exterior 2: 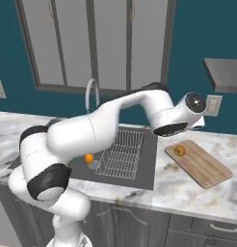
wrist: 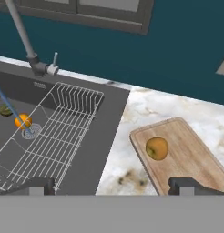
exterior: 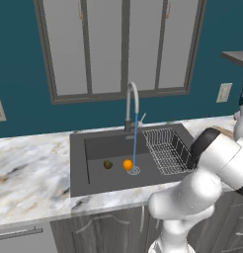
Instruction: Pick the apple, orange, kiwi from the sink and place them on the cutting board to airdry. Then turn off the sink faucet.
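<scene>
The open, empty gripper (wrist: 111, 184) hovers just before the apple (wrist: 157, 148) on the board (wrist: 196, 159); 2 fruits remain, so next it must swing left to the orange (wrist: 23, 121).

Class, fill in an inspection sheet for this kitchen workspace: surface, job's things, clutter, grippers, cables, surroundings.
Surface: marble counter around the sink.
Job's things: apple on cutting board; orange and kiwi in the sink; sink faucet running.
Clutter: wire rack in the sink.
Grippers: gripper open, empty, above the counter beside the board.
Cables: nothing seen.
Surroundings: window, teal wall, outlets.
</scene>
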